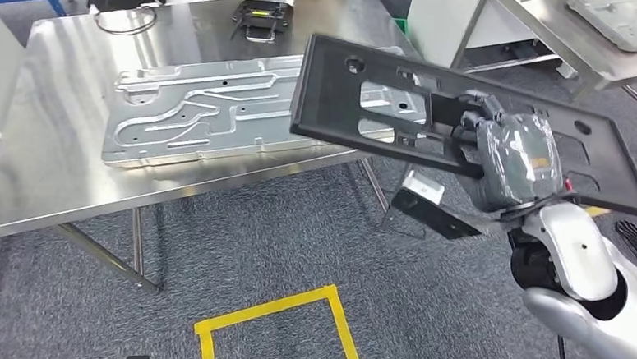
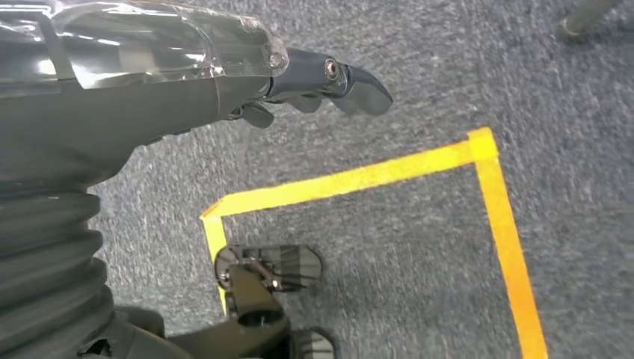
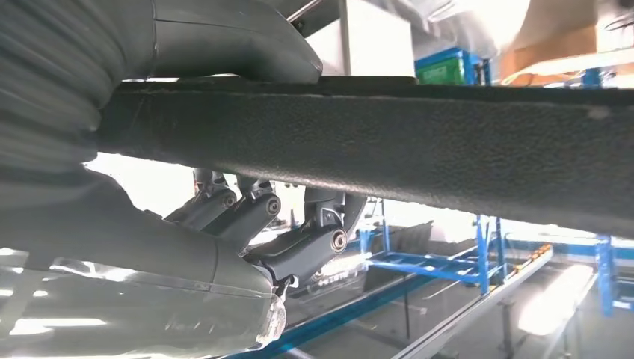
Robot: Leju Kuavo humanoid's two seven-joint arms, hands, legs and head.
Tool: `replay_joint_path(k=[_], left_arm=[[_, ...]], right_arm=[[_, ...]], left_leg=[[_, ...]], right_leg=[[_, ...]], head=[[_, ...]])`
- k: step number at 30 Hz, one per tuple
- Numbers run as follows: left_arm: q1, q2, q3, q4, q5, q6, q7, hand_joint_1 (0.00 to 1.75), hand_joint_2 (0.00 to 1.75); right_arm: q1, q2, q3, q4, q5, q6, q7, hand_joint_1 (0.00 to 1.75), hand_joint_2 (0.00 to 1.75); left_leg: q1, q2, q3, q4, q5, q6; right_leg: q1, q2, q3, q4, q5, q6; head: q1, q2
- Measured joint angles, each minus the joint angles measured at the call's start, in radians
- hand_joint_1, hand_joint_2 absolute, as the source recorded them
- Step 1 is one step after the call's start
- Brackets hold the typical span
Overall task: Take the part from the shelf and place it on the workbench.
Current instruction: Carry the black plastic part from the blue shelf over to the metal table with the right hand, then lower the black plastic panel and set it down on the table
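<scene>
The right hand point(image 1: 518, 161) holds the part point(image 1: 370, 71), a big flat black panel with holes cut in it. The hand grips it along one long edge, near the middle. In the right wrist view the fingers point(image 3: 299, 247) curl under the panel and the thumb point(image 3: 224, 41) lies on top, so the part is pinched between them.

The part is up in the air, tilted a bit. One end hangs over the corner of the bench point(image 1: 54, 133). The other end sticks out over the floor point(image 1: 295, 252). It does not touch the bench yet.

A silver metal plate point(image 1: 195, 111) lies flat on the bench, and the black part hangs partly over one end of it.

The left hand point(image 2: 314, 82) hangs low over the floor, near some yellow tape point(image 2: 351, 179). It holds nothing and its fingers look loosely curled.

The part looks stiff and hard, like plastic. It looks thin, so it is likely light, but it is long and wide. Held by one edge, it may tip or swing. A hold close to the middle of the long edge looks best. It may bang the plate if it comes down fast.
</scene>
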Motion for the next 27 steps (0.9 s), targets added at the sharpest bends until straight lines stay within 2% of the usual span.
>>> replay_joint_path(k=[2,3,4,5,7,8,9,10,13,15,17,18,19,20,22,23,24,25,27], left_arm=[[0.001,-0.001,0.000,0.000,0.000,0.000,0.000,0.00,1.75],[0.002,-0.001,0.000,0.000,0.001,0.000,0.000,0.00,1.75],[0.003,-0.001,0.000,0.001,0.001,0.000,0.000,0.00,1.75],[0.003,-0.001,0.000,0.001,0.001,0.000,0.000,0.00,1.75],[0.003,-0.001,0.000,0.001,0.001,0.000,0.000,0.00,1.75],[0.003,-0.001,0.000,0.001,0.001,-0.001,0.000,0.00,1.75],[0.003,-0.001,0.000,0.001,0.001,-0.001,0.000,0.00,1.75],[0.003,-0.001,0.000,0.001,0.002,-0.002,0.000,0.00,1.75],[0.006,0.000,0.000,0.001,0.003,-0.003,-0.002,0.00,1.75],[0.006,0.001,0.000,0.001,0.004,-0.005,-0.003,0.00,1.75],[0.006,0.002,0.000,0.002,0.005,-0.007,-0.003,0.00,1.75],[0.007,0.002,0.000,0.002,0.005,-0.008,-0.003,0.00,1.75],[0.008,0.002,0.000,0.002,0.005,-0.009,-0.003,0.00,1.75],[0.009,0.002,0.000,0.002,0.005,-0.009,-0.003,0.00,1.75],[0.009,0.002,0.000,0.003,0.005,-0.010,-0.003,0.00,1.75],[0.007,0.001,0.000,0.003,0.005,-0.011,-0.003,0.00,1.75],[0.006,0.000,0.000,0.003,0.005,-0.011,-0.003,0.00,1.75],[0.006,-0.002,0.000,0.003,0.005,-0.012,-0.003,0.00,1.75],[0.003,-0.004,0.000,0.003,0.004,-0.013,-0.003,0.00,1.75]], right_arm=[[0.012,-0.003,-0.016,0.000,0.000,0.000,0.000,1.75,1.75],[0.019,-0.003,-0.022,0.000,-0.001,0.000,0.000,1.75,1.75],[0.026,-0.004,-0.029,0.000,-0.001,0.000,0.000,1.75,1.75],[0.031,-0.005,-0.035,0.000,-0.002,0.000,0.000,1.75,1.75],[0.038,-0.008,-0.049,0.000,-0.003,0.000,0.000,1.75,1.75],[0.039,-0.009,-0.056,0.000,-0.004,0.001,0.000,1.75,1.75],[0.041,-0.010,-0.062,0.001,-0.006,0.001,0.000,1.75,1.75],[0.044,-0.012,-0.068,0.001,-0.008,0.002,0.000,1.75,1.75],[0.052,-0.022,-0.083,0.001,-0.016,0.013,0.000,1.75,1.75],[0.050,-0.029,-0.091,0.001,-0.027,0.028,0.000,1.75,1.75],[0.049,-0.033,-0.094,0.002,-0.039,0.043,0.000,1.75,1.75],[0.048,-0.033,-0.094,0.002,-0.043,0.049,0.000,1.75,1.75],[0.046,-0.033,-0.094,0.002,-0.047,0.055,0.000,1.75,1.75],[0.042,-0.032,-0.092,0.002,-0.049,0.059,0.000,1.75,1.75],[0.025,-0.031,-0.085,0.004,-0.053,0.068,-0.001,1.75,1.75],[0.015,-0.028,-0.080,0.005,-0.053,0.071,-0.003,1.75,1.75],[0.005,-0.025,-0.074,0.007,-0.054,0.075,-0.004,1.75,1.75],[-0.004,-0.022,-0.068,0.008,-0.053,0.078,-0.006,1.75,1.75],[-0.022,-0.015,-0.053,0.012,-0.053,0.083,-0.011,1.75,1.75]], left_leg=[[0.000,0.003,-0.077,0.135,-0.049,-0.001],[-0.001,0.002,-0.108,0.179,-0.055,0.001],[-0.001,0.002,-0.122,0.190,-0.042,0.003],[-0.001,0.002,-0.115,0.162,-0.011,0.006],[-0.002,0.001,-0.064,0.039,0.068,0.014],[-0.002,0.000,-0.038,-0.018,0.090,0.017],[-0.004,0.000,-0.021,-0.054,0.098,0.020],[-0.006,-0.001,-0.015,-0.067,0.093,0.022],[-0.007,-0.003,-0.008,-0.078,0.088,0.036],[-0.007,-0.002,0.003,-0.084,0.086,0.047],[-0.011,0.001,0.010,-0.085,0.080,0.055],[-0.014,0.002,0.014,-0.085,0.077,0.058],[-0.017,0.003,0.017,-0.084,0.074,0.059],[-0.019,0.004,0.022,-0.084,0.071,0.060],[-0.022,0.005,0.032,-0.085,0.064,0.058],[-0.024,0.007,0.033,-0.084,0.061,0.055],[-0.025,0.009,0.032,-0.084,0.059,0.052],[-0.026,0.012,0.029,-0.084,0.058,0.049],[-0.025,0.018,0.027,-0.085,0.057,0.040]], right_leg=[[0.004,-0.001,0.004,0.000,-0.005,-0.007],[0.005,-0.001,0.006,0.000,-0.008,-0.009],[0.007,0.000,0.010,0.001,-0.011,-0.009],[0.007,0.000,0.015,0.001,-0.015,-0.008],[0.008,0.001,0.026,0.002,-0.025,-0.002],[0.009,0.002,0.028,0.003,-0.030,0.003],[0.009,0.002,0.029,0.004,-0.033,0.008],[0.009,0.003,0.028,0.004,-0.034,0.013],[0.004,0.002,0.027,0.011,-0.047,0.029],[0.003,0.001,-0.005,0.085,-0.089,0.035],[0.004,0.001,-0.074,0.219,-0.142,0.039],[0.004,0.001,-0.104,0.269,-0.153,0.039],[0.004,0.001,-0.121,0.287,-0.145,0.038],[0.005,0.001,-0.118,0.267,-0.118,0.035],[0.008,0.001,-0.071,0.147,-0.038,0.025],[0.011,0.001,-0.046,0.085,-0.010,0.018],[0.015,0.000,-0.029,0.044,0.003,0.013],[0.018,0.000,-0.021,0.023,0.004,0.008],[0.021,0.001,-0.018,0.012,0.002,0.001]], head=[[-0.004,0.000],[-0.005,0.000],[-0.005,0.000],[-0.005,0.000],[-0.006,0.000],[-0.007,0.000],[-0.008,0.000],[-0.008,0.000],[-0.005,0.000],[0.001,0.000],[0.008,0.000],[0.010,0.000],[0.011,0.000],[0.012,0.000],[0.013,0.000],[0.012,0.000],[0.011,0.000],[0.010,0.000],[0.009,0.000]])
